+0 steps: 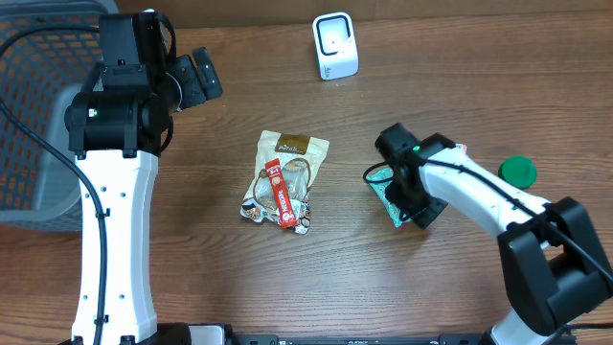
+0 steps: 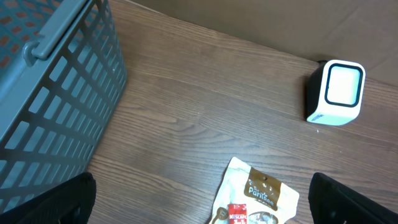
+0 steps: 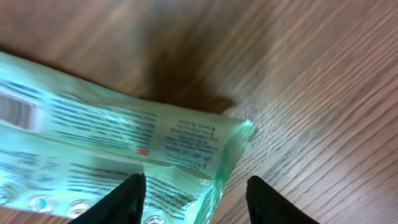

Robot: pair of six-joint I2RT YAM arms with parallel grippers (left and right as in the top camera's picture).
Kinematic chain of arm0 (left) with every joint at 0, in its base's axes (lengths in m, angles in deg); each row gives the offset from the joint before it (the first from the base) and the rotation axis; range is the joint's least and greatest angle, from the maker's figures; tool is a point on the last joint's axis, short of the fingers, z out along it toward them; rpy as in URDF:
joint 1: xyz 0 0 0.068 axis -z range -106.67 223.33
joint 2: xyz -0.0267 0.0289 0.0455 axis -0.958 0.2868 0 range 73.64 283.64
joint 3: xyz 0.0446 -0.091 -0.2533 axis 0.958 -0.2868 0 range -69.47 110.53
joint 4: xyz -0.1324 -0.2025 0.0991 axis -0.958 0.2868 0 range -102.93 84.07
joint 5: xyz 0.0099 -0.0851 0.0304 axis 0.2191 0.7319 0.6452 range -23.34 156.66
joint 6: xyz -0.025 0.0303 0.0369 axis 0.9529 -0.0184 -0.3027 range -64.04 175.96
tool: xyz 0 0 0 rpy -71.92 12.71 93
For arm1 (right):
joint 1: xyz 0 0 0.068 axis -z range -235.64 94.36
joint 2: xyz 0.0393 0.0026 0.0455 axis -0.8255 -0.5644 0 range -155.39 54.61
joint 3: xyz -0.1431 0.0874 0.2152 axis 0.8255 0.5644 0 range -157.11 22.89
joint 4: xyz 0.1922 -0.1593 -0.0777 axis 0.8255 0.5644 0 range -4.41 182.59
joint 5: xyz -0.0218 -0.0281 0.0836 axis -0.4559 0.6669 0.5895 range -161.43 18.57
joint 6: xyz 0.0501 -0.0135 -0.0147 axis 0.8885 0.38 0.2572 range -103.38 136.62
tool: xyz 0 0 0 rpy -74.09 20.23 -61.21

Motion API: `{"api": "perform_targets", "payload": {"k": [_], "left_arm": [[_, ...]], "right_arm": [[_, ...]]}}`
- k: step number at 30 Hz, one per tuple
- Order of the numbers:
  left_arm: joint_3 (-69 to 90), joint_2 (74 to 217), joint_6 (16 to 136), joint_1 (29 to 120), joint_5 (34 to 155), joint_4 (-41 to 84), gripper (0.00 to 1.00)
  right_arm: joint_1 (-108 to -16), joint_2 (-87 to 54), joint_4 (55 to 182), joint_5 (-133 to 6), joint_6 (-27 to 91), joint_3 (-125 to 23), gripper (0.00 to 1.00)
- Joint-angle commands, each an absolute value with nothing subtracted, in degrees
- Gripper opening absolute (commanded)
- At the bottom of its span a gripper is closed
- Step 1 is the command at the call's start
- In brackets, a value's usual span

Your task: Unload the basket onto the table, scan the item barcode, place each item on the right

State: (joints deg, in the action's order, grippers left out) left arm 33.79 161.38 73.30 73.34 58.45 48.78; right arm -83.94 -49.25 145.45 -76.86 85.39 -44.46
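Green, glossy plastic wraps the task's thing: the flat green printed packet [image 3: 124, 134] lies on the brown wooden desk [image 1: 460, 105], right of centre and well apart from the small white box-shaped scanner [image 1: 335, 45] at the far edge. The right tool [image 3: 198, 198] is held apart, its fingers straddling the packet's crimped end, not yet closed. The grip should be taken on that end only, so that the black-and-white barcode [image 3: 15, 112] further along is left uncovered and can be turned toward the scanner. The left tool [image 1: 199, 79] is spread wide, holding nothing.
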Motion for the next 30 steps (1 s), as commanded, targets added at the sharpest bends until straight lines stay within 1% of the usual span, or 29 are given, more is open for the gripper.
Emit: {"api": "perform_targets", "payload": {"k": [1, 6, 10, 13, 19, 26, 30], "left_arm": [[34.69, 160.53, 72.23, 73.34, 58.36, 48.59, 1.00], [34.69, 160.53, 72.23, 73.34, 58.36, 48.59, 1.00], [34.69, 160.53, 72.23, 73.34, 58.36, 48.59, 1.00], [34.69, 160.53, 72.23, 73.34, 58.36, 48.61, 1.00], [34.69, 160.53, 72.23, 73.34, 58.36, 48.61, 1.00], [34.69, 160.53, 72.23, 73.34, 58.36, 48.59, 1.00], [34.69, 160.53, 72.23, 73.34, 58.36, 48.59, 1.00]], "right_arm": [[-83.08, -44.66, 145.97, -77.56, 82.33, -47.26, 0.59], [-82.76, -44.17, 146.17, -77.54, 79.10, -47.21, 0.63], [-82.63, -44.20, 145.41, -75.01, 79.56, -46.93, 0.63], [-82.63, -44.20, 142.19, -73.85, 79.93, -45.00, 0.62], [-82.47, -44.20, 143.18, -73.59, 93.46, -40.41, 0.60], [-82.47, -44.20, 139.70, -73.56, 94.05, -38.01, 0.61], [-82.47, -44.20, 136.69, -73.91, 90.70, -36.76, 0.54]]}}
